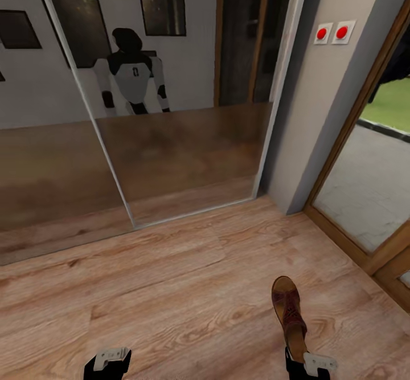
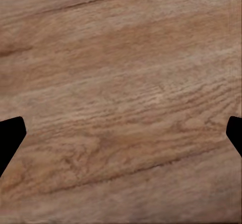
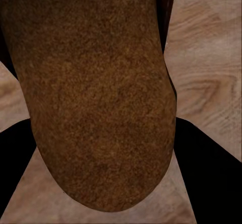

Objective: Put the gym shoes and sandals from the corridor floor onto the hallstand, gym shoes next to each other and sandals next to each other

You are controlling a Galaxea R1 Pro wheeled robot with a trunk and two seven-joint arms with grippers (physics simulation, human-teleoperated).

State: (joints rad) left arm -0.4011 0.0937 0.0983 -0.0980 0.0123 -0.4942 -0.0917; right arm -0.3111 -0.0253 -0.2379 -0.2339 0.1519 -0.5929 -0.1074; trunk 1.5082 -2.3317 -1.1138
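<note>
Now: right gripper point(image 3: 121, 173) clamped on sandal point(image 1: 288, 312) | left gripper point(image 2: 121, 138) fingers apart over corridor floor point(image 1: 171, 277)

This is the entrance corridor of a home. The floor point(image 1: 171, 289) is light brown wood-plank laminate with grain and knots, seen close in the left wrist view as well point(image 2: 121, 83). A tall mirror wall point(image 1: 142, 141) with pale frames runs along the far side, reflecting the planks, dark framed pictures point(image 1: 162, 1) on a white wall, and a white-and-black robot point(image 1: 132, 73). Beside it stands a grey wall point(image 1: 324, 112) carrying two red buttons point(image 1: 332, 32). At the right a wood-framed glass door point(image 1: 364, 186) looks out onto pavement and grass. A sandal point(image 1: 288, 317) over the planks suits a hallway.
</note>
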